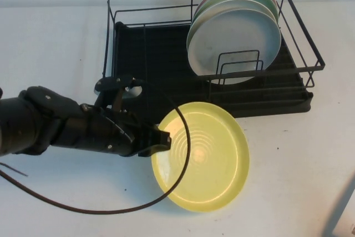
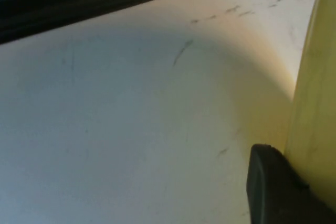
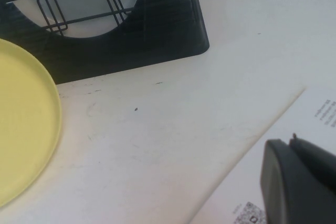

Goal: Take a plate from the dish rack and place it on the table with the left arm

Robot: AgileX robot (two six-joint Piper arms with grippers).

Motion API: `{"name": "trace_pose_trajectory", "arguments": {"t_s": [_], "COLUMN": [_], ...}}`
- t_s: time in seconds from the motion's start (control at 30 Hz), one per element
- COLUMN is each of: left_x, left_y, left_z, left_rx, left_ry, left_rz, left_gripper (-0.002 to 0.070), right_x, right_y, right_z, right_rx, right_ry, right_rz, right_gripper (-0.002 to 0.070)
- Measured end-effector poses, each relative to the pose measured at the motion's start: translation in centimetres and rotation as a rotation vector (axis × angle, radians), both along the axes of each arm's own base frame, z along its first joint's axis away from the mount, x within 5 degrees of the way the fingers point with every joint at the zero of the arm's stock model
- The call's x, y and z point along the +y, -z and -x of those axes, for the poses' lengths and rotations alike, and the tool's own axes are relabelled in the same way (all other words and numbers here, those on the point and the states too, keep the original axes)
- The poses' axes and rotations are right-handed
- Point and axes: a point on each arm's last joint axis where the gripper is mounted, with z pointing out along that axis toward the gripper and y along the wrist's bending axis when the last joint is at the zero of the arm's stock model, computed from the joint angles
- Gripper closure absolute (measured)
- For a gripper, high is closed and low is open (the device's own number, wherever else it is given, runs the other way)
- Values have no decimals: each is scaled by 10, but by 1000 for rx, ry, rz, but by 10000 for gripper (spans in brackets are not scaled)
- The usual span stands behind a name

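Currently the left gripper (image 1: 161,140) is closed on the near-left rim of the plate (image 1: 208,162), which sits over the table (image 1: 288,159) just in front of the dish rack (image 1: 166,54); right gripper (image 3: 294,182) is near the table's right edge, finger state unclear

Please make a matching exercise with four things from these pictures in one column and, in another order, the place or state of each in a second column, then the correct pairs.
1. yellow plate
2. grey plate
3. left gripper
4. right gripper

A. upright in the dish rack
B. over a printed sheet
C. held at its rim, out of the rack
D. at the yellow plate's rim

Pairs: 1-C, 2-A, 3-D, 4-B
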Motion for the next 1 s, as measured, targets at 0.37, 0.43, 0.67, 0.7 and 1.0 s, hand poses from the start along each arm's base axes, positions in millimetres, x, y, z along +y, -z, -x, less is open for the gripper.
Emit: {"name": "trace_pose_trajectory", "arguments": {"t_s": [0.37,0.43,0.67,0.7,1.0], "left_x": [5,9,25,28,70], "left_y": [29,22,-56,-63,-74], "left_z": [-15,-14,19,28,110], "left_rx": [-19,-36,-270,-298,-497], "left_ry": [-60,-48,-9,-5,-103], "left_rz": [-103,-101,-33,-29,-24], "left_gripper": [295,293,599,626,673], "right_x": [0,0,0,0,0], "right_y": [0,0,0,0,0], "right_z": [0,0,0,0,0], "right_rx": [0,0,0,0,0], "right_ry": [0,0,0,0,0], "right_rz": [0,0,0,0,0], "right_gripper": [696,696,696,696,696]}}
